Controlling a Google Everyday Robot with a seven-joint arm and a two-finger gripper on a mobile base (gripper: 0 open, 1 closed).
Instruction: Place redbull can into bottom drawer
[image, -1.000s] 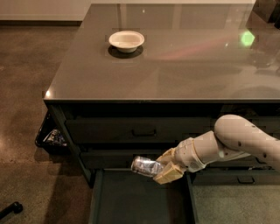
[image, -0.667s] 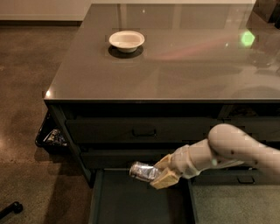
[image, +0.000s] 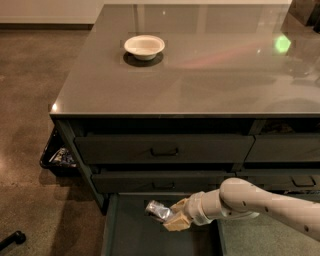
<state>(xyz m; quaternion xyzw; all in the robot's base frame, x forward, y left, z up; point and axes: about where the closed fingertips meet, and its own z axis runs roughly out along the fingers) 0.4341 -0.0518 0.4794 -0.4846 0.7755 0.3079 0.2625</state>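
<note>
Just the one camera view, so: found the gripper (image: 172, 220) down low at the front of the cabinet, clamped on the redbull can (image: 157, 210); held it over the open bottom drawer (image: 132, 239), tipped nearly sideways, roughly mid-width of the tray; couldn't tell for sure, but didn't look to be touching the floor yet; reached in from the right on a chunky white arm (image: 260, 202).

Reckoned the step in hand was the lower-and-let-go; best done by easing closer to the drawer floor before opening up, staying clear of the middle drawer front (image: 164, 182) just above and of the side walls; probably would roll if dropped from height, being round and on its side; smart to back out up and to the right afterwards without nudging it.

Materials-wise: looked like thin shiny metal on the can, silver with blue, slim cylinder, likely slippery and easy to dent; flat dark matte tray for the drawer, shallow, low walls; glossy grey reflective surface (image: 200, 75) up top, carrying a smooth round white bowl (image: 144, 46), well apart from the action; pale tan, blocky pads (image: 176, 226) on the gripper.
</note>
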